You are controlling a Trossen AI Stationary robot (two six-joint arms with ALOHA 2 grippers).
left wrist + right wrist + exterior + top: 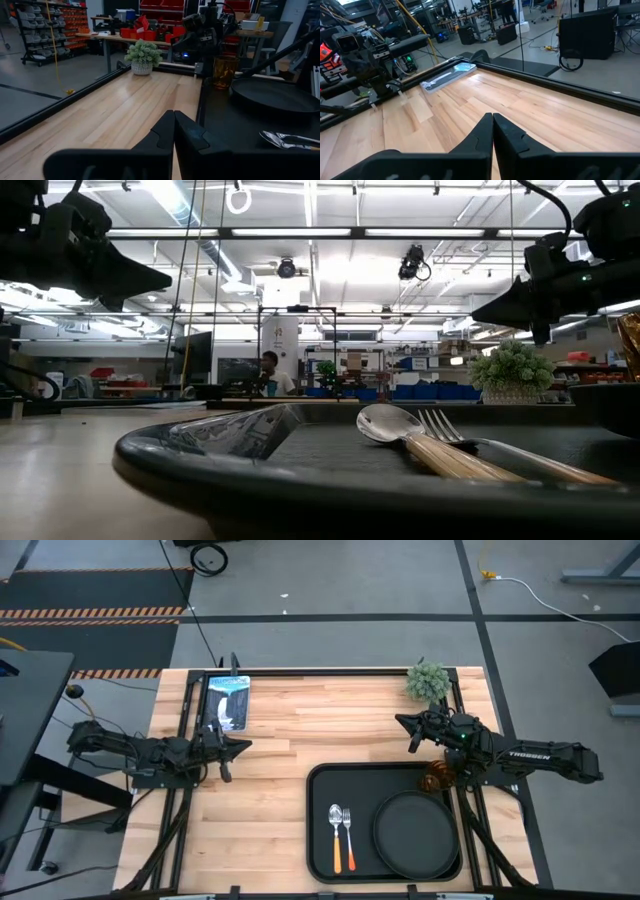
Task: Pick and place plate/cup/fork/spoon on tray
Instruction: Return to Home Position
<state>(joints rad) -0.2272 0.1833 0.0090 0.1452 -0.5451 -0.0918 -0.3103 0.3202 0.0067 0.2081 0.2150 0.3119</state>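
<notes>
The black tray [320, 840] lies at the table's near right. On it rest the round black plate [414, 833], the amber cup [437, 777] upright at its far right corner, and the spoon [336, 824] and fork [349, 828] side by side. My left gripper [244, 747] is shut and empty above the table's left part. My right gripper [402, 721] is shut and empty above the wood beyond the tray's far edge, near the plant. The left wrist view shows the cup [224, 71], the plate [275, 95] and the spoon [280, 140].
A small green plant [428, 681] in a white pot stands at the far right. A flat printed booklet [227, 701] lies at the far left. Bare wood lies between the two arms. A person shows far off in the room behind [268, 372].
</notes>
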